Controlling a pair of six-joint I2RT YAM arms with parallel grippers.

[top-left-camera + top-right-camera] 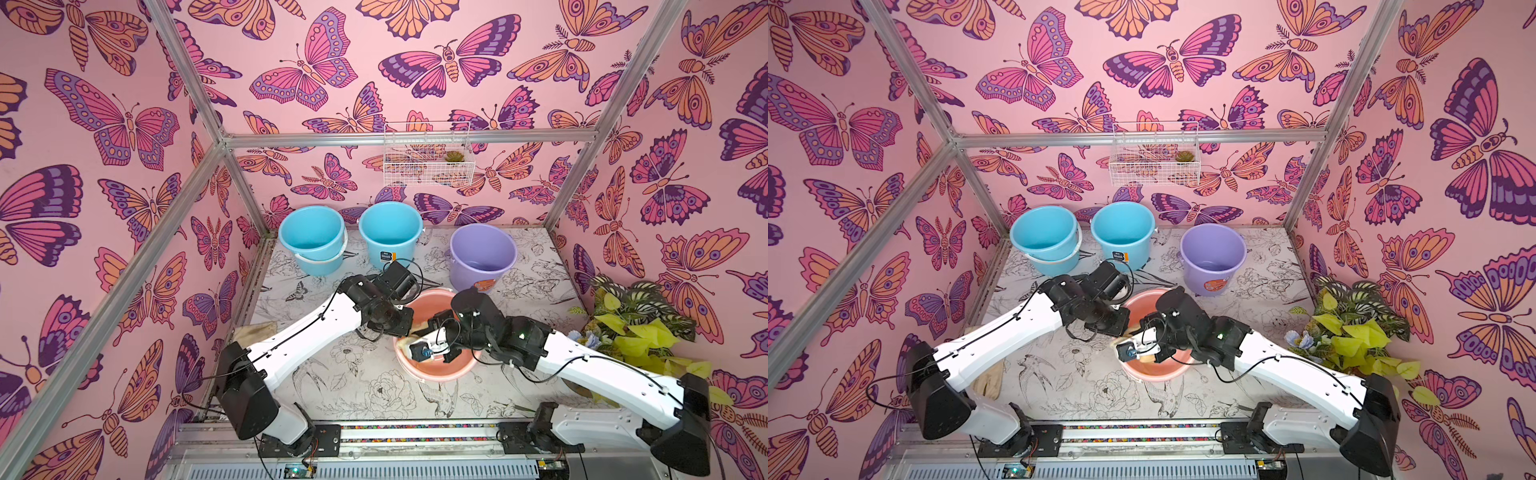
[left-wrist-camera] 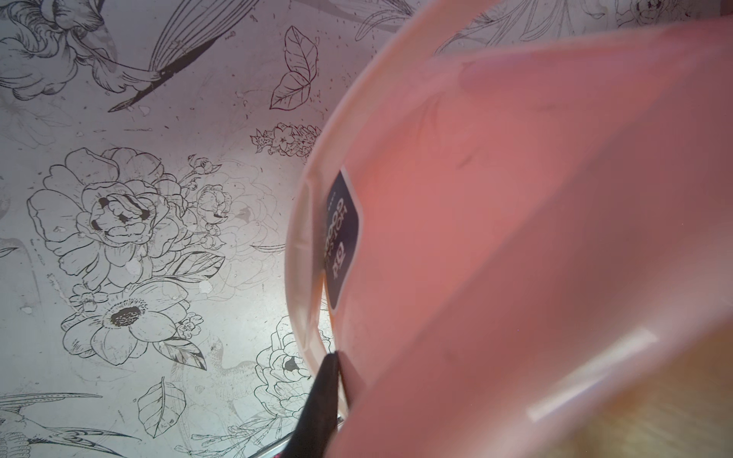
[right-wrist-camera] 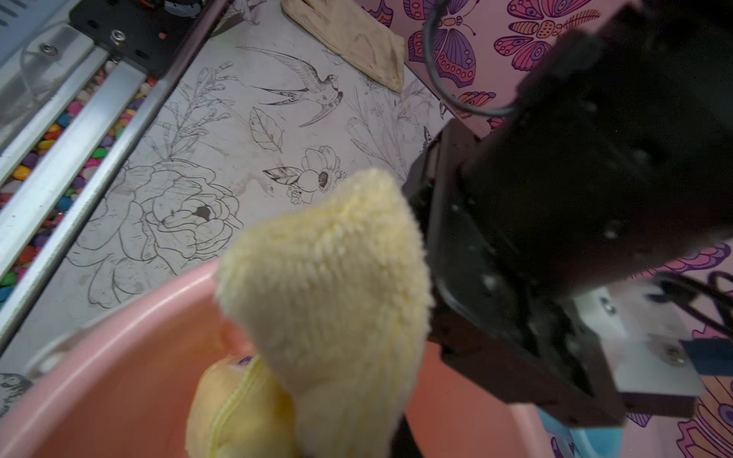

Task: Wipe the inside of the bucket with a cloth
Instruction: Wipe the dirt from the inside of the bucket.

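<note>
**A:** Where's the cloth (image 3: 329, 277)?

**B:** Bunched up inside the pink bucket (image 1: 440, 376), against the inner wall on the side nearest the left arm, with one corner poking above the rim.

**A:** So how far along?

**B:** Mid-wipe, I'd judge. The cloth is in and on the wall, but the pictures don't show how much has been covered. The rest of the wall and the bottom are likely left to do.

**A:** And the claws?

**B:** The right claw (image 1: 415, 351) is closed tight on the cloth. The left claw (image 2: 337, 366) is pinched together on the bucket's rim, steadying it. The tan rag (image 3: 349, 39) lies well apart by the wall, out of play
</note>
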